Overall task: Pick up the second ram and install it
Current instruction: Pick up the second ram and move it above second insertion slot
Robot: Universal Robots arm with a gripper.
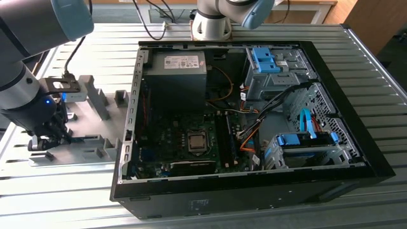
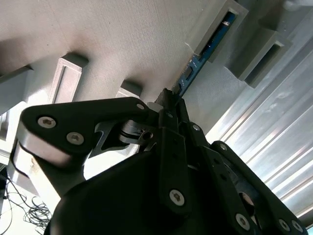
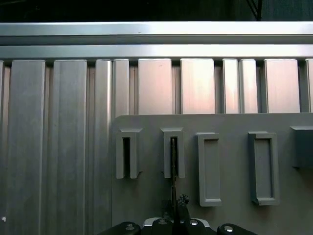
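The second ram is a thin blue board, seen edge-on in the first wrist view. Its far end sits in a slot of a grey holder block on the grey holder plate. My gripper has its black fingers closed on the near end of the stick, as the first wrist view also shows at the gripper. In the exterior view the gripper hangs low over the plate, at the exterior view's left of the open computer case. The long black memory slots lie inside the case beside the processor socket.
An empty holder slot stands beside the occupied one, with wider grey blocks further along. The plate rests on a ribbed aluminium table. Cables, drive cages and a power supply crowd the case. A second arm's base stands behind.
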